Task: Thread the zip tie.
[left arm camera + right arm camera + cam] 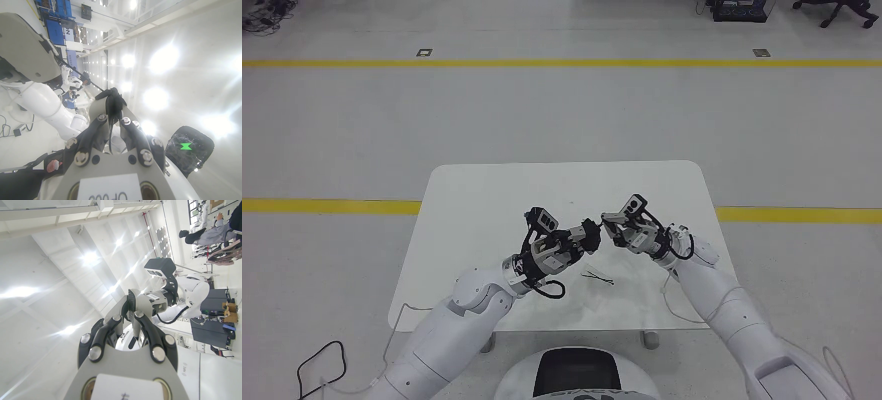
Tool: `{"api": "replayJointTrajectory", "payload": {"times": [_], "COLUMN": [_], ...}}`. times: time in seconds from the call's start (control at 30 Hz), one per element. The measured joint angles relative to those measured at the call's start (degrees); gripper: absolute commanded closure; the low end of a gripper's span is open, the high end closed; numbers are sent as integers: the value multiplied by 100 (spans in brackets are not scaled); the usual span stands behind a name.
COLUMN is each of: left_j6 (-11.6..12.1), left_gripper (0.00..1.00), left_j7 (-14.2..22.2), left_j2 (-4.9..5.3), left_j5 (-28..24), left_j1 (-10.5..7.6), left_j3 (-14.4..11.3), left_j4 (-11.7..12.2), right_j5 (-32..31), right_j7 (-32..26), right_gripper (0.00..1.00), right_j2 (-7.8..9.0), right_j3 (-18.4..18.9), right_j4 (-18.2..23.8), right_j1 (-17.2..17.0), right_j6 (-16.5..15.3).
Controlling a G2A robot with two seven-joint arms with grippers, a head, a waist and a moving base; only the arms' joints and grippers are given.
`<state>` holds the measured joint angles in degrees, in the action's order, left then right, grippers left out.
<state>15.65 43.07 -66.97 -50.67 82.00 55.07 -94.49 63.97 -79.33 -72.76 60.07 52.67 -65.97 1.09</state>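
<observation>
In the left wrist view my left gripper (113, 94) is shut on a thin black zip tie (81, 73). Its strap runs straight from my fingertips to the black pad of the right gripper (49, 47), and a loop of it hangs back between my fingers. In the top view the left gripper (585, 238) and right gripper (609, 229) meet tip to tip above the middle of the white table (492, 200). My right gripper (130, 303) has its pads pressed close together; the strap between them is too thin to make out there.
A few spare black zip ties (598, 277) lie on the table just in front of the grippers. The table's far half and left side are bare. Yellow floor lines run behind the table.
</observation>
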Motion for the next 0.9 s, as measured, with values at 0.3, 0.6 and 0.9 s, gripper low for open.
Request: {"api": "replayJointTrajectory", "payload": {"times": [0.3,0.6,0.9], "left_j6": [0,0,-7], "left_gripper": [100,100,100], "left_j7": [0,0,-25], "left_j2": [0,0,-2], "left_j5": [0,0,-16], "left_j1": [0,0,5], "left_j3": [0,0,0], "left_j4": [0,0,-4], "right_j5": [50,305,304], "right_j7": [99,154,160], "right_gripper": [100,0,0], "right_j2": [-35,-79,-78], "right_j3": [39,182,187], "right_j4": [-182,-464,-458], "right_j1": [33,102,98], "right_j6": [104,8,2]}}
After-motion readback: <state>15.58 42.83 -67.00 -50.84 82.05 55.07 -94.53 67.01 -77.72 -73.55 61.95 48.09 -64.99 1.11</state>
